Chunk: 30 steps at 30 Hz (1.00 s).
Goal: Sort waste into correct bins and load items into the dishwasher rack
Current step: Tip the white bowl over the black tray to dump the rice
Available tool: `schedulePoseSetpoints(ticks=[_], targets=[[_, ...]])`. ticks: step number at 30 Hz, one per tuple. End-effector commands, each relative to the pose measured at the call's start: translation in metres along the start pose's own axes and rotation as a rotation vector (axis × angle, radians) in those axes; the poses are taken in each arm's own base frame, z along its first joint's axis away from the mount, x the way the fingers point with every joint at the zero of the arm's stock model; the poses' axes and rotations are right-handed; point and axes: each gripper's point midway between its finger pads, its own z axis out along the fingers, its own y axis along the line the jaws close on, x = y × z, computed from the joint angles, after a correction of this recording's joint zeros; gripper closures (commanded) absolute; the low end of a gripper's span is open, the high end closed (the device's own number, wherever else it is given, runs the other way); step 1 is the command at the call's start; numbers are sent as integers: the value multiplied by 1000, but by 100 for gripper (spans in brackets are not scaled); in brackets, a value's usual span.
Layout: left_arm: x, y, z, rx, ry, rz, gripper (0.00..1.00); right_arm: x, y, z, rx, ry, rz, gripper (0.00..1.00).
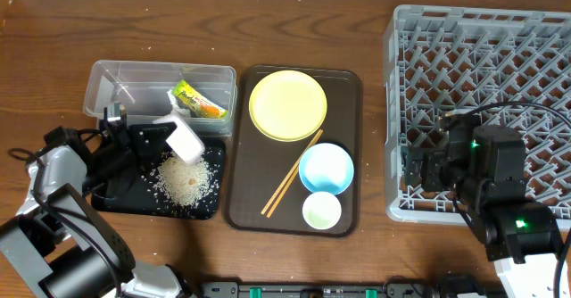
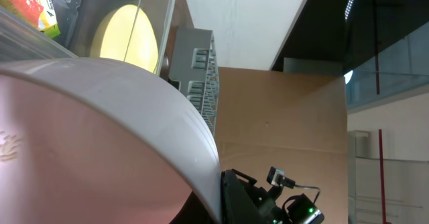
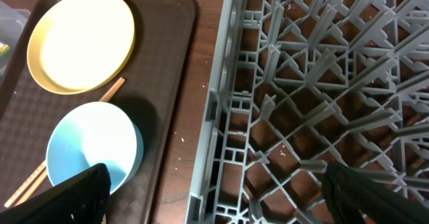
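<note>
Dark wooden table (image 1: 53, 39), seen from above. Far left is a clear tub (image 1: 107, 79) with a green-and-orange snack wrapper (image 1: 198, 100) inside, at its right end. Just below the tub sits a black tray (image 1: 116, 200) with a pile of rice crumbs (image 1: 186, 180) spread on its right half.

The left gripper (image 1: 156, 136) is clamped on the rim of a white bowl (image 1: 186, 140). The bowl is tipped on its side above the crumbs, over the black tray's upper right. In the left wrist view the bowl's pale wall fills the lower left of the frame, and the fingertips are visible at the bottom centre.

In the middle is a brown tray (image 1: 343, 84). It holds a yellow plate (image 1: 287, 105) at the top, a blue bowl (image 1: 326, 168) lower right, and a green cup (image 1: 321, 211) just below that bowl. Chopsticks (image 1: 290, 184) lie diagonally from the plate's lower edge toward the lower left, just beside the blue bowl.

On the right is a grey rack (image 1: 482, 57) with nothing loaded in it. The right gripper (image 3: 224, 194) hangs over the rack's left edge with its jaws spread wide, holding nothing. The blue bowl and plate are in its wrist view, off to the left.
</note>
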Motion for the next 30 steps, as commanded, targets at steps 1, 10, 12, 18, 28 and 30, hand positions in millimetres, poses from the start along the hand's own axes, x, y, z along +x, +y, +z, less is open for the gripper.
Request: schedulePoseSetpoints(ticks=[1,10,12,18,28,30], targets=[[0,-7,-2,42,-10,11,94,-7,1,-4,-3,-21,-9,1],[3,42,-7,-248,-15,-201,94,-7,1,-4,-3,-21,-9,1],[2,33,-5,-194,-10,-167,94,-7,1,-4,-3,-20,-9,1],[-1,-5,-2,29,-12,70,94,-7,1,-4,-3,-21,-9,1],[0,-4,-2,21,-9,15,94,-7,1,-4,-3,-21,-9,1],[3,-6,-1,20,-3,14,94,-7,1,-4,-3,-21,-9,1]])
